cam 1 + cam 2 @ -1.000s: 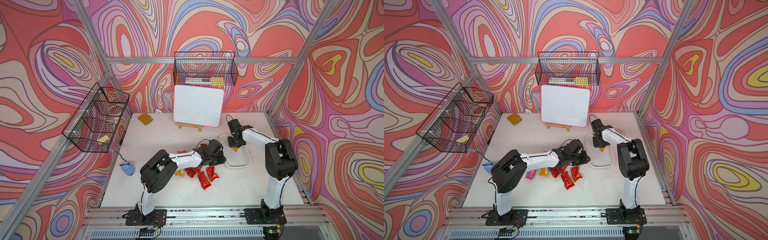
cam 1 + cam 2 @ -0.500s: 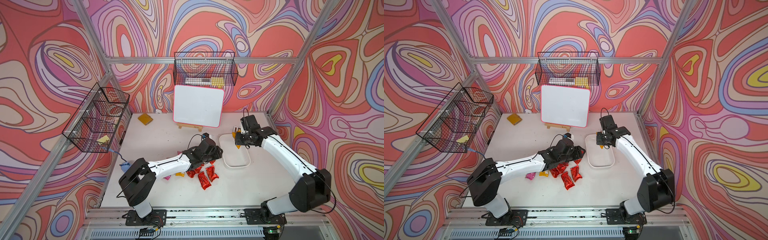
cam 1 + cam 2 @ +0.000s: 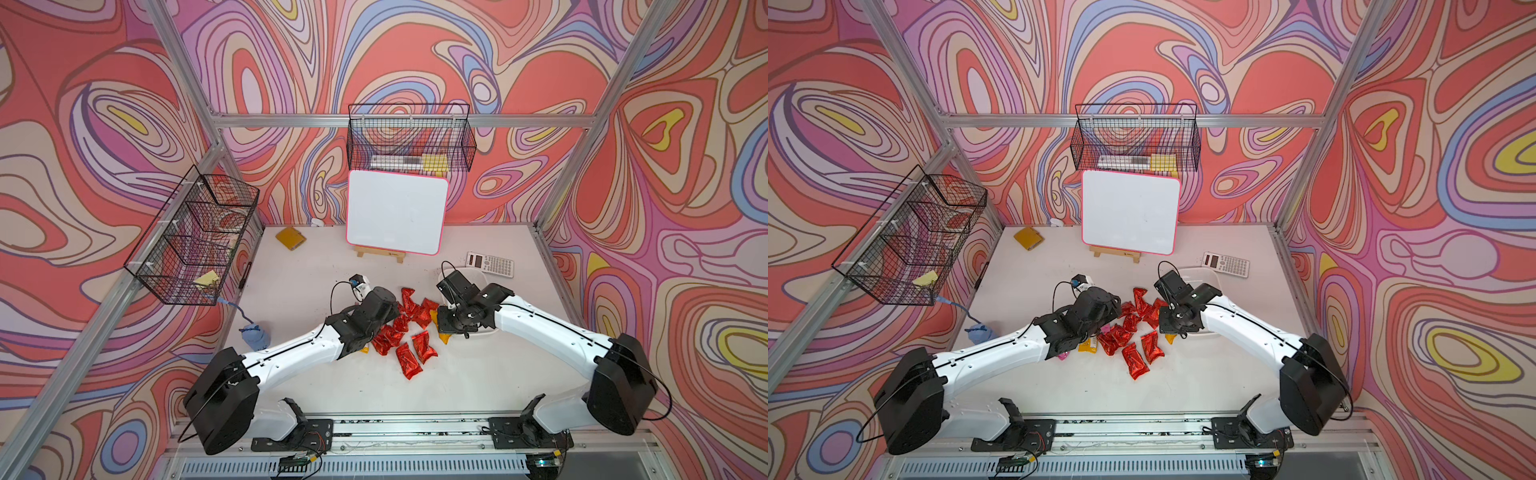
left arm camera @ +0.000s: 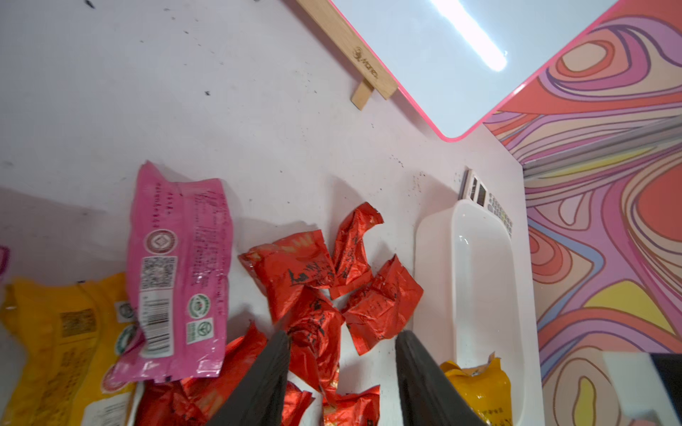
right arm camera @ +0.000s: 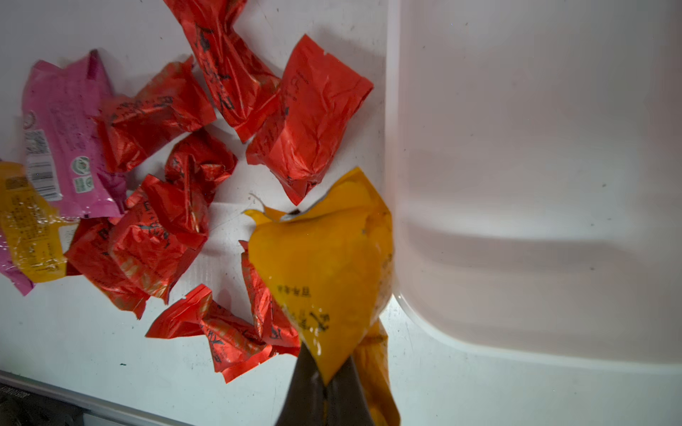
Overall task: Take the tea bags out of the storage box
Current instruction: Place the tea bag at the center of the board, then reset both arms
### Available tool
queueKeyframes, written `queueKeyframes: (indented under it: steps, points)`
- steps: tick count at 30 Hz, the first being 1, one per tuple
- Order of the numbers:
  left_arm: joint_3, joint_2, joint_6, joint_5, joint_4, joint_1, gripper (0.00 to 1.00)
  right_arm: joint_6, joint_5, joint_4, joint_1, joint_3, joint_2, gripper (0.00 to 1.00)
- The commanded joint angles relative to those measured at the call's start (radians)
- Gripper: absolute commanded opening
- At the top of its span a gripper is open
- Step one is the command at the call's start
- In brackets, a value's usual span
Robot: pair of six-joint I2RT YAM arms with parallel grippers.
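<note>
A white, speckled surface (image 3: 316, 270) is shown in both top views. Near its middle, tea bags (image 3: 409, 361) are heaped: crumpled red ones, with a pink sachet (image 4: 177, 273) overlapping a yellow sachet (image 4: 55, 332). The storage box (image 4: 483, 280) is set just beside the heap, with a calculator (image 3: 490, 264) behind it. A whiteboard (image 3: 395, 212) on a wooden easel (image 3: 379, 253), a yellow pad (image 3: 290, 237) and a small blue bundle (image 3: 254, 336) are placed farther off.

Bright foil colours.
Tea bags (image 3: 424, 347) red, orange-yellow, pink; storage box (image 4: 479, 295) white; walls (image 3: 374, 62) swirled coral, purple.
</note>
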Motion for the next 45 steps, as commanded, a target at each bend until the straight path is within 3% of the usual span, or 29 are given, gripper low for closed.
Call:
queueKeyframes:
  steps: [1, 8, 16, 19, 22, 26, 31, 34, 39, 45]
  points:
    - [-0.018, -0.035, -0.048, -0.076, -0.087, 0.011, 0.51, 0.049, -0.007, 0.085, 0.007, -0.020, 0.043, 0.07]
    - [-0.027, -0.079, -0.063, -0.132, -0.152, 0.017, 0.51, 0.044, 0.028, 0.086, 0.007, -0.036, 0.028, 0.32]
    - [-0.035, -0.157, 0.007, -0.224, -0.221, 0.078, 0.52, 0.009, 0.148, -0.024, 0.006, 0.024, -0.141, 0.40]
    - [-0.047, -0.214, 0.104, -0.242, -0.218, 0.153, 0.56, -0.016, 0.242, -0.053, -0.019, 0.039, -0.187, 0.41]
    - [-0.085, -0.273, 0.368, -0.214, -0.075, 0.262, 0.69, -0.065, 0.327, -0.006, -0.149, 0.009, -0.244, 0.43]
    - [-0.096, -0.285, 0.696, -0.128, 0.045, 0.427, 0.85, -0.162, 0.296, 0.242, -0.427, -0.120, -0.330, 0.55]
    - [-0.151, -0.214, 0.884, 0.037, 0.128, 0.630, 0.90, -0.241, 0.343, 0.589, -0.637, -0.275, -0.270, 0.60]
    - [-0.219, -0.191, 0.959, 0.085, 0.231, 0.702, 0.92, -0.328, 0.397, 0.824, -0.654, -0.365, -0.186, 0.65]
    - [-0.335, -0.162, 1.103, 0.133, 0.424, 0.739, 0.93, -0.487, 0.317, 1.257, -0.654, -0.512, -0.048, 0.71]
    - [-0.425, -0.062, 1.108, 0.161, 0.623, 0.797, 0.93, -0.574, 0.241, 1.599, -0.654, -0.583, 0.068, 0.70]
